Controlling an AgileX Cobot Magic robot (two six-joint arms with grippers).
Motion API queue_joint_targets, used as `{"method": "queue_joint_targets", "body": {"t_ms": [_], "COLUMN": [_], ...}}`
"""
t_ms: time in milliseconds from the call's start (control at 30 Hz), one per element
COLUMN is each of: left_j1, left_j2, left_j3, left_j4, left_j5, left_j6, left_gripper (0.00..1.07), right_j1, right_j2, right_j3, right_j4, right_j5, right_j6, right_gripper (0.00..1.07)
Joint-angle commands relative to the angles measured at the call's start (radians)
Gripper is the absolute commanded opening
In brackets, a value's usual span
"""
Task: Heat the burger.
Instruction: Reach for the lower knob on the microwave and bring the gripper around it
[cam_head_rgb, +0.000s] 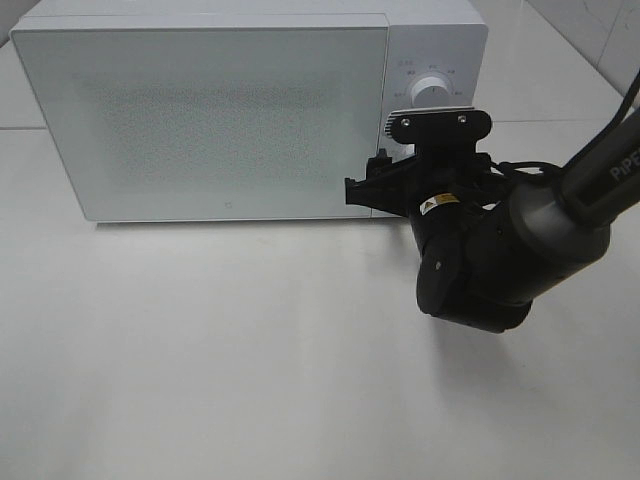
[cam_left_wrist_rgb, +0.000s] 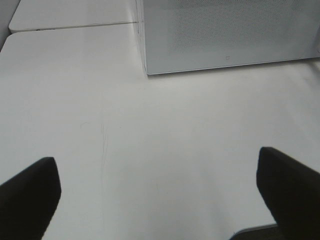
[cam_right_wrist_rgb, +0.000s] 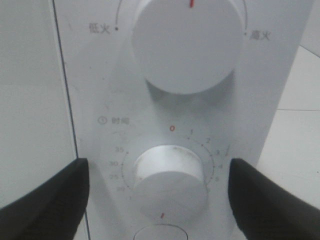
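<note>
Exterior high: white microwave (cam_head_rgb: 200, 120) sits at the back of a white surface (cam_head_rgb: 250, 380), door shut. The door's frosted, dotted front shows nothing of the inside. Burger not visible in any view, can't tell where it is. Surface is made of panels, with a seam running behind the microwave on both sides. Pale tiles (cam_head_rgb: 585, 40) at the far right corner of the room. Right arm (cam_head_rgb: 500, 250) is up against the control panel. Its wrist-camera mount (cam_head_rgb: 440, 125) covers the lower half of the panel, so only the upper knob (cam_head_rgb: 432, 90) shows here. The fingertips are hard to make out under the mount. Left arm is not in this view.

Left wrist: left gripper (cam_left_wrist_rgb: 160, 195) is spread wide with nothing between the fingers (cam_left_wrist_rgb: 27, 195), hanging over bare surface. Both fingers are cut off by the frame edge. A near corner of the microwave and a surface seam (cam_left_wrist_rgb: 70, 25) are beyond. Faint scratch lines (cam_left_wrist_rgb: 104, 145) on the surface.

Right wrist: close on the panel. Right gripper (cam_right_wrist_rgb: 160, 195) is spread, one finger (cam_right_wrist_rgb: 45, 200) in front of the door edge, the other past the panel's outer edge. The timer knob (cam_right_wrist_rgb: 170, 175) is between them, with a gap on each side and no contact visible. The timer scale has a red 0 at one end. The upper knob has a red tick and Chinese labels. Fingers are blurred. A round button rim (cam_right_wrist_rgb: 160, 232) is cut off at the frame edge.
</note>
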Motion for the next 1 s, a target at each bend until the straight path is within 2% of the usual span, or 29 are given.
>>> {"method": "queue_joint_targets", "body": {"t_ms": [33,233,267,333,367,400,467,500,533,600,667,1000], "left_j1": [0.003,0.003,0.003,0.003,0.003,0.003,0.003,0.003,0.003,0.003,0.003,0.003], "left_j2": [-0.020,-0.020,-0.020,-0.020,-0.020,-0.020,-0.020,-0.020,-0.020,-0.020,-0.020,-0.020], "left_j3": [0.003,0.003,0.003,0.003,0.003,0.003,0.003,0.003,0.003,0.003,0.003,0.003], "left_j4": [-0.001,-0.001,-0.001,0.000,0.000,0.000,0.000,0.000,0.000,0.000,0.000,0.000], "left_j5": [-0.012,-0.012,-0.012,-0.012,-0.012,-0.012,-0.012,-0.012,-0.012,-0.012,-0.012,-0.012], "left_j6": [-0.004,-0.004,-0.004,-0.004,-0.004,-0.004,-0.004,-0.004,-0.004,-0.004,-0.004,-0.004], "left_gripper": [1.00,1.00,1.00,1.00,1.00,1.00,1.00,1.00,1.00,1.00,1.00,1.00], "right_j1": [-0.005,-0.005,-0.005,-0.005,-0.005,-0.005,-0.005,-0.005,-0.005,-0.005,-0.005,-0.005], "right_j2": [-0.001,-0.001,-0.001,-0.001,-0.001,-0.001,-0.001,-0.001,-0.001,-0.001,-0.001,-0.001], "right_j3": [-0.013,-0.013,-0.013,-0.013,-0.013,-0.013,-0.013,-0.013,-0.013,-0.013,-0.013,-0.013], "right_j4": [-0.009,-0.009,-0.009,-0.009,-0.009,-0.009,-0.010,-0.010,-0.011,-0.012,-0.012,-0.043], "right_j5": [-0.026,-0.029,-0.032,-0.032,-0.032,-0.032,-0.036,-0.036,-0.043,-0.045,-0.058,-0.066], "right_j6": [0.005,0.007,0.007,0.007,0.007,0.007,0.007,0.007,0.007,0.007,0.007,0.042], "right_gripper": [0.74,0.64,0.58,0.55,0.46,0.46,0.31,0.31,0.19,0.16,0.06,0.06]}}
